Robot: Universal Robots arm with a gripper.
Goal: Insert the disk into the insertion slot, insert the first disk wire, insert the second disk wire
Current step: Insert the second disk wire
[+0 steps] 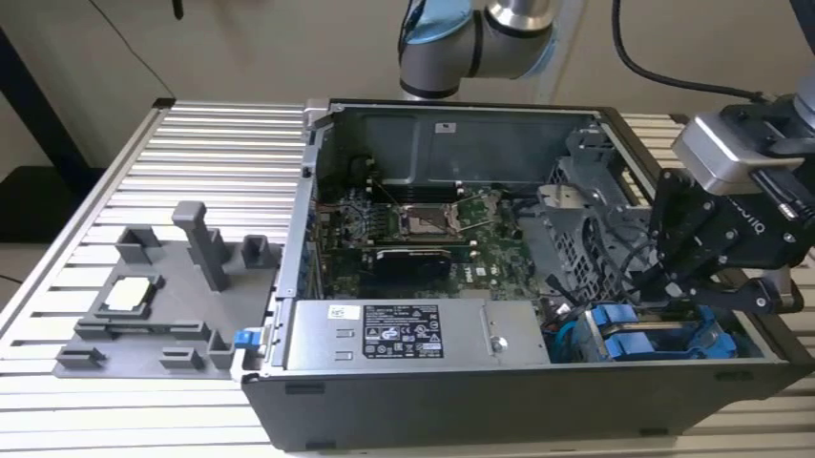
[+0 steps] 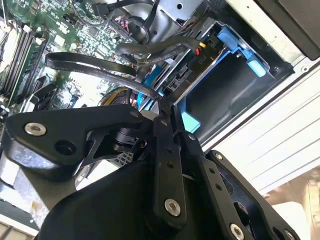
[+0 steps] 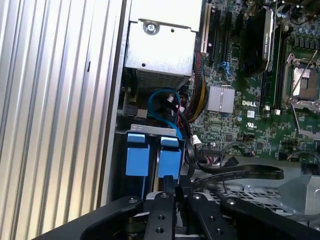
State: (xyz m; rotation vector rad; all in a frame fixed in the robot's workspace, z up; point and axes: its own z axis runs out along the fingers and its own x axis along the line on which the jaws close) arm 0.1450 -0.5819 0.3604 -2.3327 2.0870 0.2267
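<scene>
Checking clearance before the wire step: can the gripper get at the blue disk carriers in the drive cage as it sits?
Probably yes. The gripper hangs right at the blue disk carriers, case side open. Black cables run close beside it and may snag.

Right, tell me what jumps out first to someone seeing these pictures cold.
The open grey metal computer case lying on the ribbed aluminium table, its green motherboard bared. Next, the black robot hand reaching into the case's corner on the exterior view's right, shut just above two bright blue plastic drive carriers side by side in their grey sheet-metal bay. A grey moulded fixture tray sits at that view's left.
</scene>
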